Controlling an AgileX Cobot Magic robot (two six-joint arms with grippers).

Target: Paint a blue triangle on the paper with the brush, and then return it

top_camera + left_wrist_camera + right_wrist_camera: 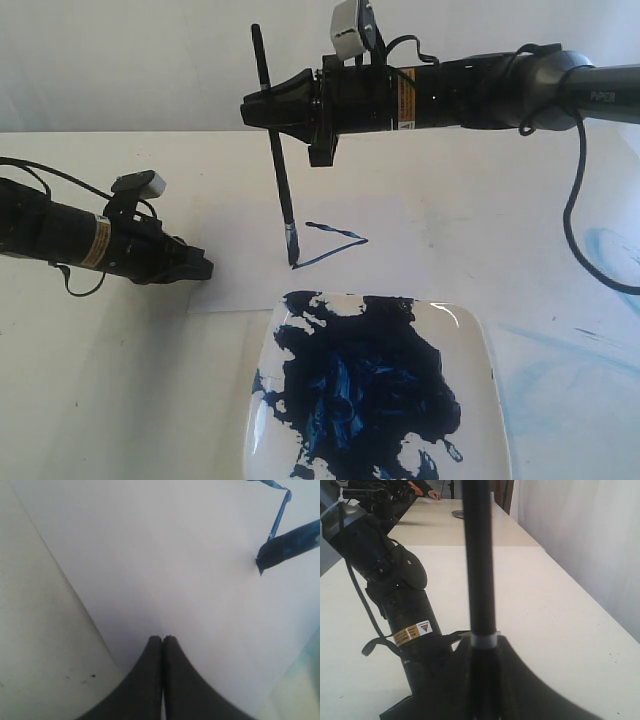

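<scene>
My right gripper (260, 108) is shut on the brush (283, 180), which stands almost upright. Its blue-stained tip rests on the paper (430, 225). The blue triangle (338, 243) shows as two thin strokes meeting in a point to the right, and the bristles sit at the left end of the lower stroke. In the right wrist view the black handle (479, 555) rises out of the shut gripper (484, 647). My left gripper (205, 268) is shut, empty, tips down on the paper's left edge. Its wrist view shows the tips (162, 639) on the paper (175, 555), with the brush tip (287, 542) beyond.
A glossy white plate (482, 335) smeared with dark-blue paint sits just in front of the paper. Pale-blue stains (610, 250) mark the cream table at the right. The left arm (395, 590) appears in the right wrist view.
</scene>
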